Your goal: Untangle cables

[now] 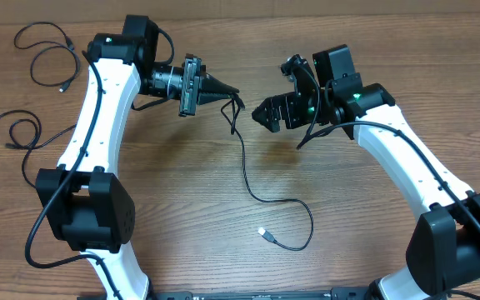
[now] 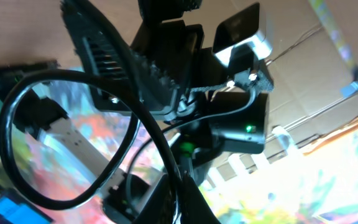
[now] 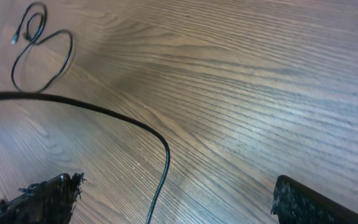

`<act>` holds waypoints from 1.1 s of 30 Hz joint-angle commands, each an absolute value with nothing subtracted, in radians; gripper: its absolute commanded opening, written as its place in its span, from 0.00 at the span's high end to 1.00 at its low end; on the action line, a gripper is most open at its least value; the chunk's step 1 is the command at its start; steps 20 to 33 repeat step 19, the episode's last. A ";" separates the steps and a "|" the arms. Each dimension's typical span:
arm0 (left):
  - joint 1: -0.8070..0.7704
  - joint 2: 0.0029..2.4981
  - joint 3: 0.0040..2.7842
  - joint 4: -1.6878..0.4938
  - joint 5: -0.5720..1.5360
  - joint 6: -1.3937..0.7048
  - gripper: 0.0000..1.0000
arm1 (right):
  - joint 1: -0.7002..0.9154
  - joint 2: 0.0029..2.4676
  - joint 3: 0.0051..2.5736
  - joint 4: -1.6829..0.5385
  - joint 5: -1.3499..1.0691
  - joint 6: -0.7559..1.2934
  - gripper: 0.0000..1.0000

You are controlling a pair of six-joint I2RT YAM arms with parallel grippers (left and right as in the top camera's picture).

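Observation:
My left gripper (image 1: 230, 90) is raised above the table and shut on one black cable (image 1: 244, 162). That cable hangs down from it, curls across the wood and ends in a small pale plug (image 1: 262, 232). In the left wrist view the fingertips (image 2: 180, 193) pinch the cable (image 2: 135, 134), which loops off to the left. My right gripper (image 1: 258, 112) faces the left one from close by, open and holding nothing. Seen from the right wrist, the right gripper (image 3: 179, 182) has its jaws wide apart, and the cable (image 3: 161, 162) runs down between them, touching neither finger.
Two more loose cables lie at the far left of the table, one at the back (image 1: 52, 52) and one lower down (image 1: 13, 133). A looped cable (image 3: 39, 46) also shows on the wood in the right wrist view. Both white arms reach in from the front corners.

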State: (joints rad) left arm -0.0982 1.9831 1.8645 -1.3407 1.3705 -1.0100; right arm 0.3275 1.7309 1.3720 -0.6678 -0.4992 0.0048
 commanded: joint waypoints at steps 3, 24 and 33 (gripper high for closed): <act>-0.105 1.980 1.882 -1.239 1.518 -1.141 0.96 | 0.391 1.729 1.371 -0.630 -0.525 -0.114 0.00; -0.109 1.979 2.109 -1.214 1.580 -1.318 0.96 | 0.427 1.729 1.335 -0.397 -0.517 -0.109 0.00; -0.109 1.979 2.109 -1.214 1.580 -1.318 0.96 | 0.427 1.729 1.335 -0.397 -0.517 -0.109 0.00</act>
